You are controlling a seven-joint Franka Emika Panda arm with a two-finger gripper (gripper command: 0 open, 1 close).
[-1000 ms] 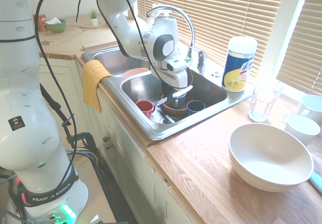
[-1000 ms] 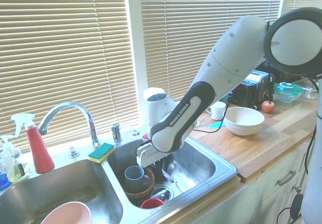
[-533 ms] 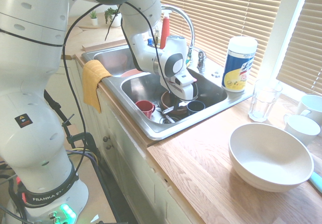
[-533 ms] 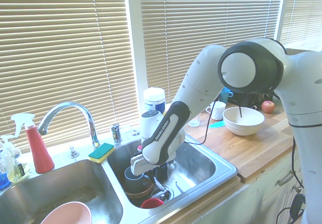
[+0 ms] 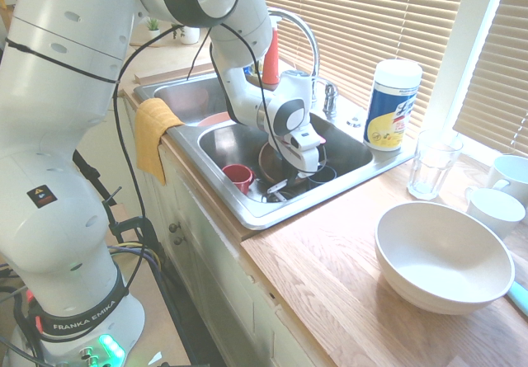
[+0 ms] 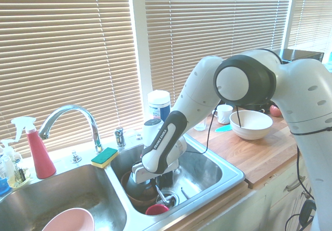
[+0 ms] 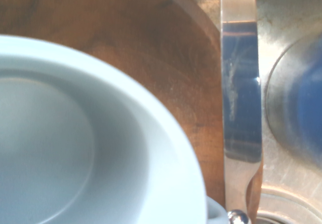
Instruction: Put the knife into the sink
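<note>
In the first exterior view, one wooden surface (image 5: 371, 272) with visible grain fills the lower right. Two brushed-steel basins sit side by side: the sink (image 5: 223, 146) at the centre and the second basin (image 5: 183, 101) to its upper left. One smooth, round white bowl (image 5: 445, 256) stands at the lower right, with one cylindrical wipes tub (image 5: 393, 107) at the upper right. One yellow cloth (image 5: 155, 136) drapes over the front edge at left; one curved chrome faucet (image 5: 307, 33) rises at the top. Two white mugs (image 5: 495, 210) and one clear glass (image 5: 432, 166) stand at the right. Inside the sink are one round brown bowl (image 5: 271, 162), one red cup (image 5: 238, 176), one dark blue cup (image 5: 323, 176) and, in the wrist view, one smooth grey-blue mug (image 7: 115, 133). The second exterior view shows one green-and-yellow sponge (image 6: 105, 157) at centre left.

The claw (image 6: 165, 181) is low in the sink, its fingers closed; what they grip is hidden. A slim, pale-ended utensil (image 5: 276, 187) beside it, in the sink, looks like the knife, but I cannot be sure.
</note>
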